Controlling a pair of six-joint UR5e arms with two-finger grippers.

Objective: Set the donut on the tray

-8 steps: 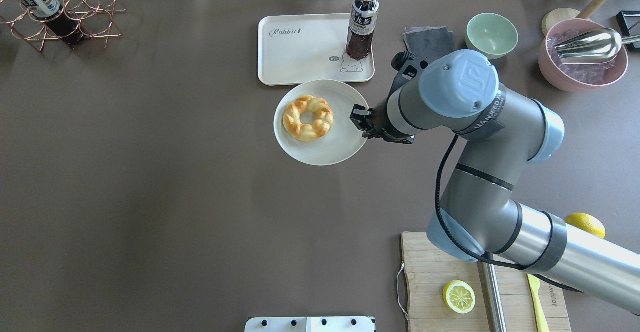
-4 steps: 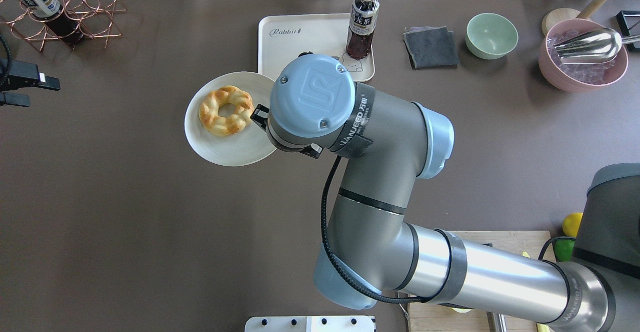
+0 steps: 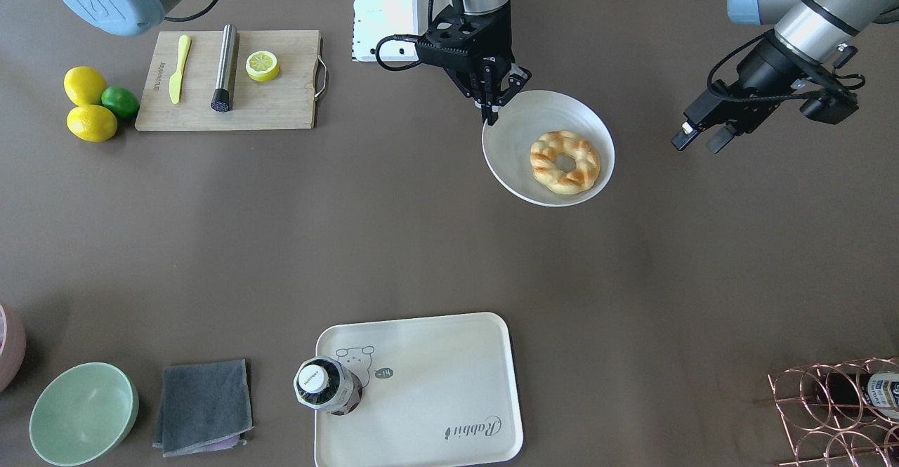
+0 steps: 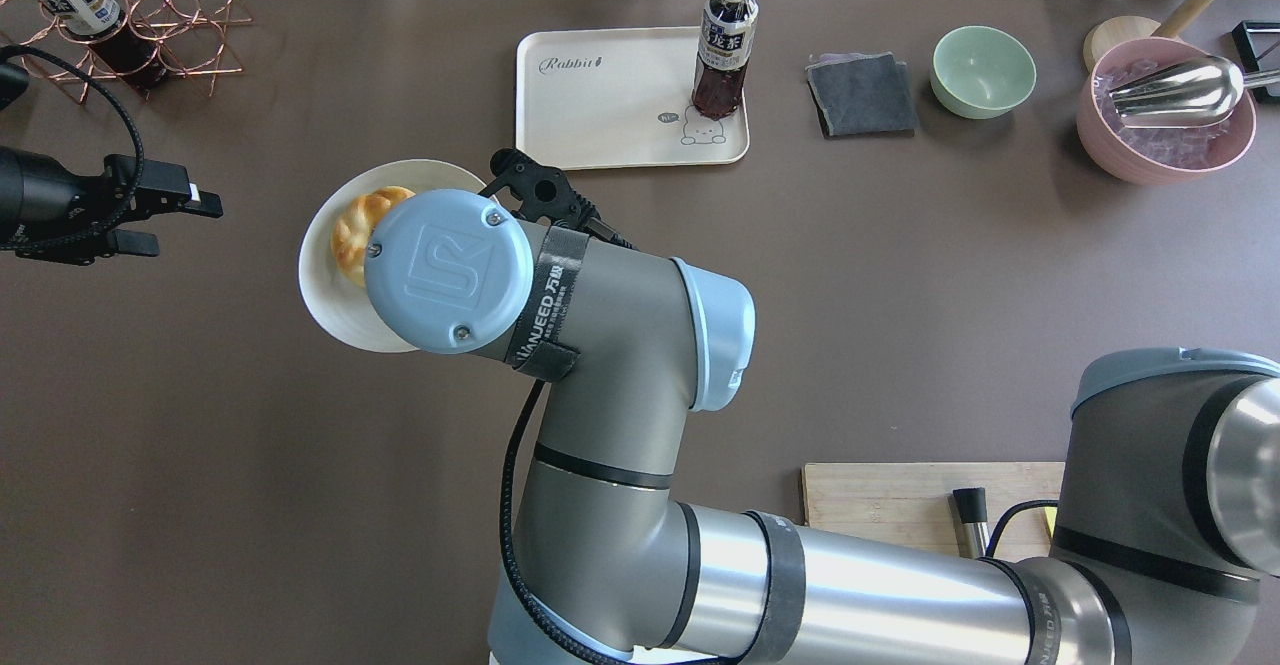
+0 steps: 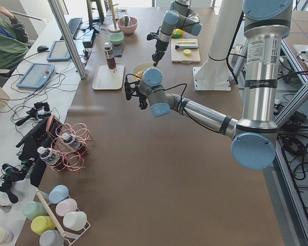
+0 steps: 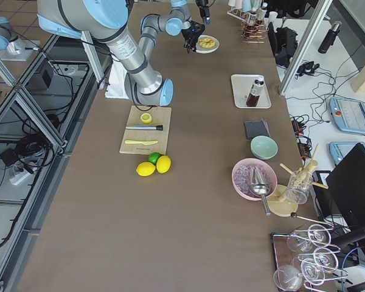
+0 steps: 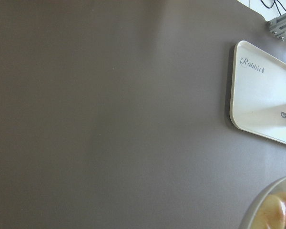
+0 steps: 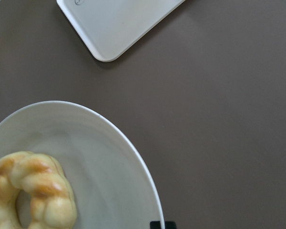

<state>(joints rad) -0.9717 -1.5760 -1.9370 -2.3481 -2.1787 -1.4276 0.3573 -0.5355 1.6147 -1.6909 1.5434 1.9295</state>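
The donut [image 3: 564,161], a golden braided ring, lies on a round white plate [image 3: 520,130]. My right gripper [image 3: 489,110] is shut on the plate's rim and holds it over the table. In the overhead view my right arm's wrist hides part of the plate [image 4: 335,310] and donut [image 4: 358,223]. The right wrist view shows the donut [image 8: 33,191] on the plate [image 8: 100,157]. The cream tray [image 3: 428,397] with "Rabbit" script lies apart from the plate, farther across the table; it also shows overhead [image 4: 600,105]. My left gripper [image 3: 699,138] is open and empty, beside the plate.
A dark drink bottle [image 3: 326,384] stands on the tray's bear corner. A cutting board [image 3: 281,105] with a lemon half [image 3: 262,65], a knife and a metal rod lies near my base. A green bowl [image 3: 83,411], grey cloth [image 3: 204,404] and copper rack [image 3: 836,411] line the far edge.
My right arm has carried the plate with the donut leftward in the overhead view, away from the tray's front edge. My left gripper has come in from the left edge.
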